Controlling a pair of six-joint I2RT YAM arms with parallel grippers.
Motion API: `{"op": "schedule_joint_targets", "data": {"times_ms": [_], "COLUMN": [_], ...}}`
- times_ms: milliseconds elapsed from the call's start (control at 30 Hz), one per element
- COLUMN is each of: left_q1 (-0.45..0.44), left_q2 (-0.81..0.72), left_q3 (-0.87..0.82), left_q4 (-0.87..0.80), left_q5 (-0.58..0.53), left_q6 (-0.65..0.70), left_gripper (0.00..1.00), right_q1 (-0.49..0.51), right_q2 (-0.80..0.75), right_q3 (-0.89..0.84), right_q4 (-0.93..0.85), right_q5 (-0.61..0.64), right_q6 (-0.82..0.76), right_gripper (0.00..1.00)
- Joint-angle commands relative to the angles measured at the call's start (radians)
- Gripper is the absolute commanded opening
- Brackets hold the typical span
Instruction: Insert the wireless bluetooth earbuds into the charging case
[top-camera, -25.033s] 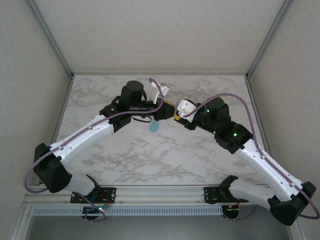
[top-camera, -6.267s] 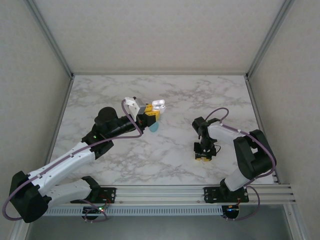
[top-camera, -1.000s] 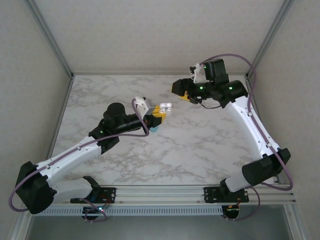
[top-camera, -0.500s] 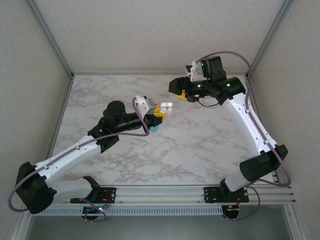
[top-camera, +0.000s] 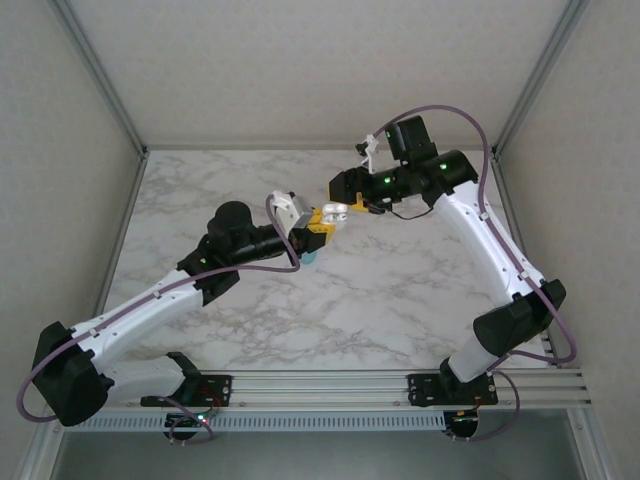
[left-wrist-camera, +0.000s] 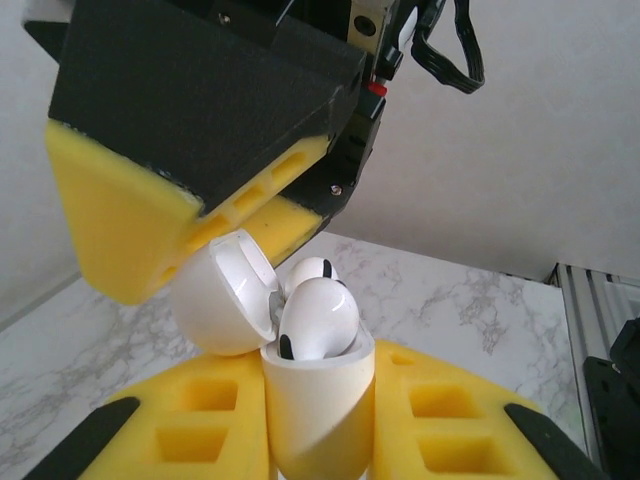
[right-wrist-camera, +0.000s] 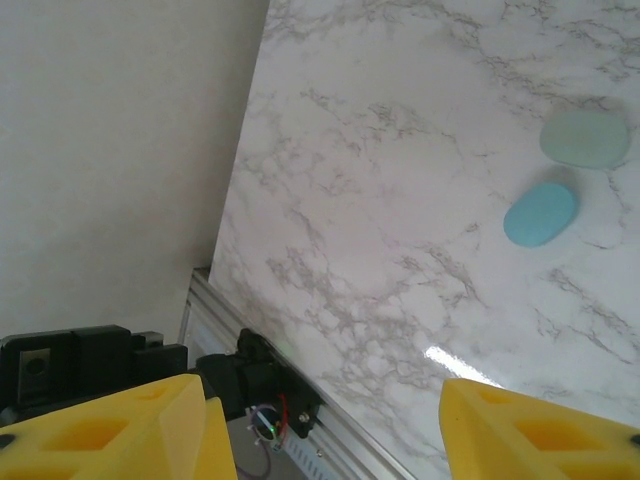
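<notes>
Watching top view: left gripper (top-camera: 327, 215) clamped on white charging case (top-camera: 338, 209), raised above table (top-camera: 400, 290); right gripper (top-camera: 348, 200) just beside, jaws apart.
Left wrist: lid (left-wrist-camera: 225, 295) open, earbuds (left-wrist-camera: 320, 315) seated. Case likely light, glossy, slippery; grip lower body, nudge lid gently.
Right wrist: blue oval piece (right-wrist-camera: 541, 213) on table.

Marble table (top-camera: 400, 290), pale textured walls (top-camera: 300, 70)

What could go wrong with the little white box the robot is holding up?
The open right gripper hovers right by the lid; a bump might knock the charging case out of the left gripper. The earbuds stick up high, so closing the lid could pinch or pop one out.
</notes>
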Motion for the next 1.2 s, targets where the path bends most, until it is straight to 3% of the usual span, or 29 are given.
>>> {"op": "schedule_joint_targets", "data": {"times_ms": [0,533,633,767,833,1167], "left_q1": [-0.005,-0.005,-0.004,-0.004,-0.004,-0.004], "left_q2": [0.003,0.014,0.022,0.057,0.083,0.307], "left_q3": [0.015,0.0,0.011,0.026,0.026,0.064], "left_q4": [0.061,0.086,0.055,-0.02,-0.047,-0.101], "left_q5": [-0.03,-0.054,-0.061,-0.087,-0.114,-0.156], "left_q6": [-0.012,-0.059,-0.055,-0.071,-0.101,-0.307], "left_gripper": [0.0,0.0,0.0,0.0,0.0,0.0], "right_q1": [0.007,0.005,0.003,-0.031,-0.054,-0.116], "right_q2": [-0.053,-0.157,-0.178,-0.255,-0.309,-0.538], "right_q3": [-0.028,-0.148,-0.147,-0.224,-0.301,-0.658], "right_q4": [-0.042,0.023,0.013,0.035,0.082,0.331], "right_q5": [-0.03,0.009,0.12,0.405,0.489,0.633], "right_q6": [-0.045,-0.003,0.003,0.041,0.074,0.16], "right_gripper": [0.64,0.63,0.65,0.68,0.7,0.77]}}
